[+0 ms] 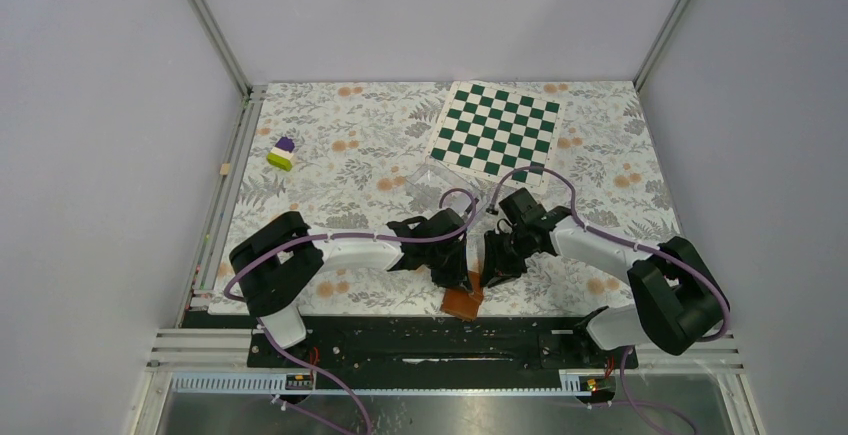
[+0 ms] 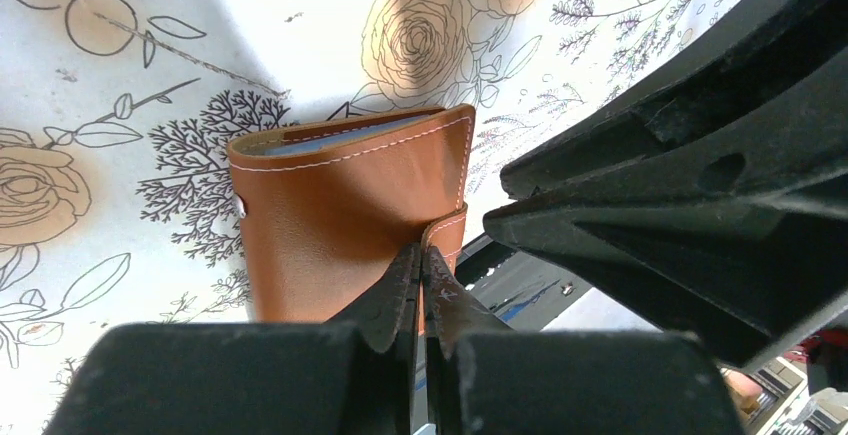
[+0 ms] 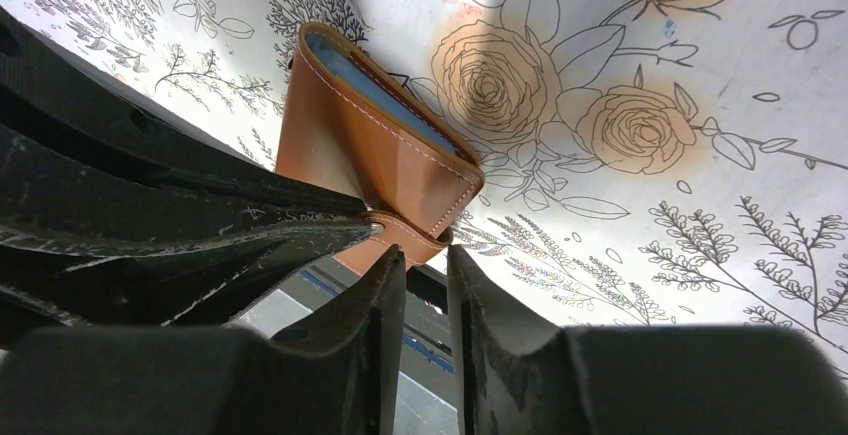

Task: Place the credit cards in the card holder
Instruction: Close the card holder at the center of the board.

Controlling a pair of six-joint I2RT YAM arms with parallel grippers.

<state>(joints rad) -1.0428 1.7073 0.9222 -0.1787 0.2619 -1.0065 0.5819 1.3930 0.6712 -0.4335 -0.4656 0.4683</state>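
Card holder (image 2: pixel 340 205), a brown leather bifold with pale blue inner pockets, at the near edge of the floral tablecloth (image 2: pixel 120 75), partly over the black base rail (image 1: pixel 400 340). Both grippers meet at its snap tab (image 3: pixel 408 233). Left gripper (image 2: pixel 421 255): fingers pressed fully together, tips at the end of the tab; whether leather is pinched between them cannot be told. Right gripper (image 3: pixel 425 255): jaws slightly apart, nothing between them, tips just short of the tab loop, facing the left gripper from the other side.
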